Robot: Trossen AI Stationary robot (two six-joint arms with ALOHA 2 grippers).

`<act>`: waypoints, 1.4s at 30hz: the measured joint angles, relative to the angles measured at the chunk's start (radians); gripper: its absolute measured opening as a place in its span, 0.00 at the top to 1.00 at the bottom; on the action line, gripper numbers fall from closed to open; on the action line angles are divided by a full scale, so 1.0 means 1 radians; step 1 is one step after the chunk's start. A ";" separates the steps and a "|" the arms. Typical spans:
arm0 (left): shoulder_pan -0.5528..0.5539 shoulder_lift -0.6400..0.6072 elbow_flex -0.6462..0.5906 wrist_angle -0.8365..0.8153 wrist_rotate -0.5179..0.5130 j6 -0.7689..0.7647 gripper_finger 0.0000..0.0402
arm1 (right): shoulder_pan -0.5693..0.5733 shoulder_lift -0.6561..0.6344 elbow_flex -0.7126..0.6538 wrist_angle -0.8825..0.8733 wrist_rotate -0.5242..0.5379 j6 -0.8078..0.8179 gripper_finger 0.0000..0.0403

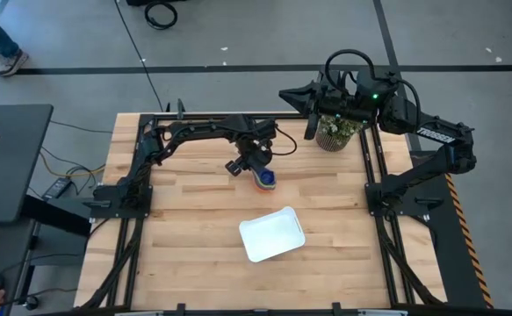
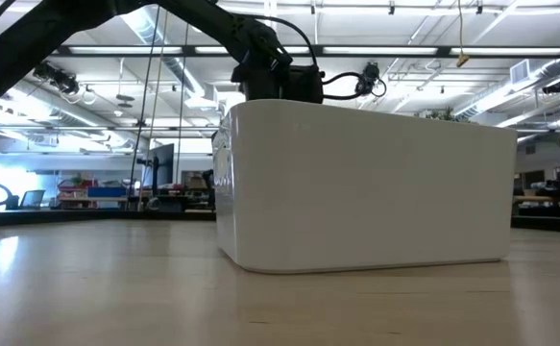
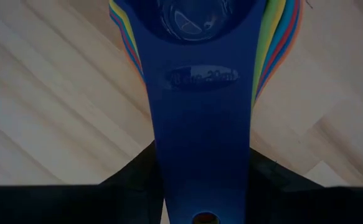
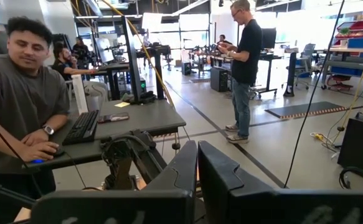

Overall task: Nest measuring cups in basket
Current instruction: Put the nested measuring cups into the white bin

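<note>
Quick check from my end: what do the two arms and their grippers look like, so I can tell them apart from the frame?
Both arms are matte black, jointed links with black cables looped along them. The right arm carries white lettering on its forearm and a small green light near the wrist. The left arm shows no markings. The right gripper has two flat, dark, angular fingers.

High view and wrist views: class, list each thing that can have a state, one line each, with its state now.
Measuring cups: nested in one stack, on the table outside the basket, navy cup on top.
Basket: empty, upright on the table, apart from the cups.
Left tool: closed on the navy cup's handle.
Right tool: shut, holding nothing, raised beside the plant pot.
</note>
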 joint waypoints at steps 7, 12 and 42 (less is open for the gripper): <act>0.000 0.000 0.000 -0.003 -0.001 -0.005 0.64 | 0.000 0.000 0.000 0.000 0.000 0.000 0.94; 0.000 -0.004 0.000 -0.005 -0.001 -0.018 0.64 | 0.000 0.000 0.000 -0.001 0.000 0.000 0.94; -0.017 -0.036 0.000 -0.021 0.019 -0.064 0.64 | 0.000 0.000 0.000 0.004 0.000 0.000 0.94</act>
